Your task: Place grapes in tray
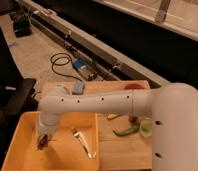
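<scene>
Grapes point(43, 142) low inside the tray point(22, 125), left side, clamped in the gripper point(44, 140). Fork point(81, 142) lies in the tray to their right. White arm point(102, 102) crosses above the board point(117, 147); green pepper point(126, 131) on the near side of it.

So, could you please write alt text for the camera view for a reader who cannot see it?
A white robot arm reaches down into a yellow tray, its hand low over the tray floor at the dark grapes. A metal utensil lies in the tray, and a green pepper rests on the wooden board beside it.
</scene>
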Controlling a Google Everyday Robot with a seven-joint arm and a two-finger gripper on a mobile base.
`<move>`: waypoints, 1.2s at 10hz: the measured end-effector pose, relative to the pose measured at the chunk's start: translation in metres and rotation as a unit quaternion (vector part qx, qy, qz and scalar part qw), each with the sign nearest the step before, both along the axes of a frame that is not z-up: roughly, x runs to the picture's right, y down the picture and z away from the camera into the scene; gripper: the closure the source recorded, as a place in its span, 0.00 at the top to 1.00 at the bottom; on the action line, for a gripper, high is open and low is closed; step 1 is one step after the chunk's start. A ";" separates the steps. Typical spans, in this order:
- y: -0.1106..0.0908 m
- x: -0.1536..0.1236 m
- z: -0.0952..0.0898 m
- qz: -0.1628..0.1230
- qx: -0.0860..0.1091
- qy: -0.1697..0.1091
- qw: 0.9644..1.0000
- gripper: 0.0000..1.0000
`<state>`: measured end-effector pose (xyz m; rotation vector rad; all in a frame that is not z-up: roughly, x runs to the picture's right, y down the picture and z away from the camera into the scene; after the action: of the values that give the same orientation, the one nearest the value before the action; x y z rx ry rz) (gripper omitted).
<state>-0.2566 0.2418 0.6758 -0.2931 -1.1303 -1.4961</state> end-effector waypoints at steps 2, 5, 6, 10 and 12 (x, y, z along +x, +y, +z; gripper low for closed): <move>0.018 -0.003 0.025 0.011 -0.025 0.004 1.000 0.31; 0.022 0.000 0.039 0.048 -0.049 0.006 0.998 0.52; 0.022 0.000 0.039 0.047 -0.049 0.005 0.998 0.52; 0.022 -0.001 0.039 0.047 -0.049 0.005 0.998 0.52; 0.021 0.000 0.039 0.048 -0.049 0.006 0.998 0.52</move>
<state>-0.2562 0.2631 0.7148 -0.3097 -1.1947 -1.3547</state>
